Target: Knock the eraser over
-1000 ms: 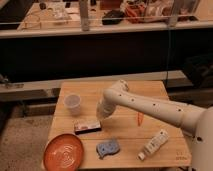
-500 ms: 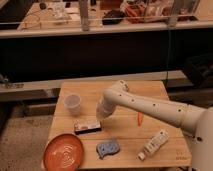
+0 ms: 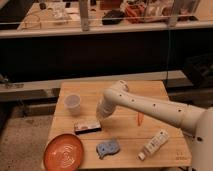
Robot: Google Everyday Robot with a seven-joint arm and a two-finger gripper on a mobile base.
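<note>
— While the white arm [image 3: 150,105] reaches in from the right across the wooden table [image 3: 160,92], where does the gripper [image 3: 102,114] sit?

— Low over the table's middle, just beyond the eraser [image 3: 87,127] and to its right. Whether it is clenched or released cannot be told.

— And the eraser itself?

— It lies flat on the table, lengthwise left to right, pale strip on top, nearer than the gripper and right of the orange plate [image 3: 63,152].

— What else is there?

— A translucent cup [image 3: 73,103] at far left, a blue pad [image 3: 108,148] near the front edge, a white tube [image 3: 154,144] at the right, and a small orange object [image 3: 140,118] beside the arm.
</note>
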